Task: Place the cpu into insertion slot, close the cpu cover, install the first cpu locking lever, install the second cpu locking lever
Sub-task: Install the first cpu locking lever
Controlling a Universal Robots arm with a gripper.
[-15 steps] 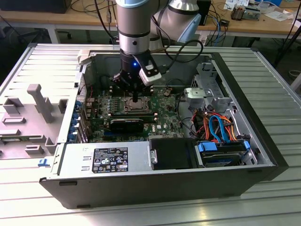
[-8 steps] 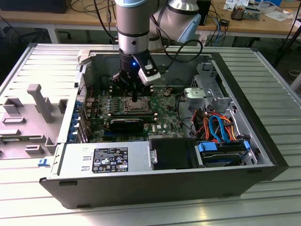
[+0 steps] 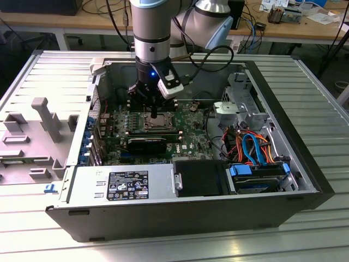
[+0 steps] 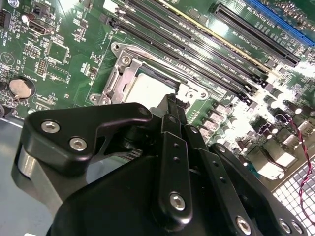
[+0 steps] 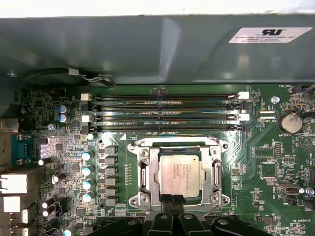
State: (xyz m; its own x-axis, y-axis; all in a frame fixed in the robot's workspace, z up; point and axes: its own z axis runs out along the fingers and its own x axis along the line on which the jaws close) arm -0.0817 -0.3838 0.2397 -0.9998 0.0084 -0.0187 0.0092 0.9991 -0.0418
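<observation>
gripper [image 5: 172, 201] sits low over the green motherboard [image 5: 256, 147], fingers pressed together, tips at the edge of the insertion slot [image 5: 139, 173] farthest from the memory slots [image 5: 162, 113]. cpu [image 5: 179, 173] lies flat in the slot, cpu cover [image 5: 215, 169] closed around it. in the exterior view the gripper [image 3: 154, 113] hangs inside the open pc case [image 3: 163, 210].

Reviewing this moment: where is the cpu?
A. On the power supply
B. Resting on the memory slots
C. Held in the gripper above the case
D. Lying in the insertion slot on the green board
D: in the first wrist view the cpu lies flat inside the insertion slot, with the gripper just at its edge.
</observation>
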